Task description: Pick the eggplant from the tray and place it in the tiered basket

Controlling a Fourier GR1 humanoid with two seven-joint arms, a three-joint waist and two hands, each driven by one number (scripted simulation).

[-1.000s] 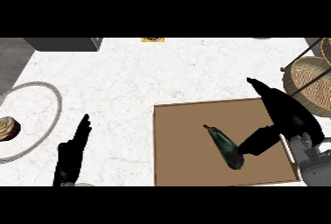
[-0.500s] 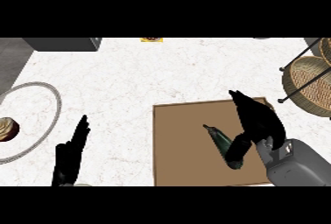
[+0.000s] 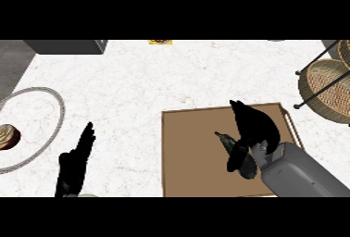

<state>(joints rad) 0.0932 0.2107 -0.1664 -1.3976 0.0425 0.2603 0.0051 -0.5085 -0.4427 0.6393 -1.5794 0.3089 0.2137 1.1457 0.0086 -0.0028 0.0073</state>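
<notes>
Starting at the far left, a round plate [image 3: 41, 95] with a small brownish item [image 3: 7, 136] on it sits on the white counter [image 3: 157, 78], playing no part in the job. Just to its right, the left hand [image 3: 74, 162] rests near the lower edge with its fingers straight and open, holding nothing.

Further right lies the brown tray [image 3: 188, 152], and on it the eggplant [image 3: 236, 152], dark and slim, its stem end pointing up and to the left. It has not left the tray. The right hand [image 3: 254, 132] is over it: the fingers stretch up across the tray above the eggplant while the thumb reaches down along its near side, so the hand brackets the eggplant. Whether the fingers have actually closed round it cannot be told, since dark hand and dark eggplant overlap.

At the far right edge stands the tiered basket [image 3: 328, 90], woven trays in a black wire frame, well apart from the tray; no eggplant shows in the part visible.

By my judgement the task is at its grasping step: the reach looks finished, but securing the grip, the lift, the carry to the right and the placement all remain.
</notes>
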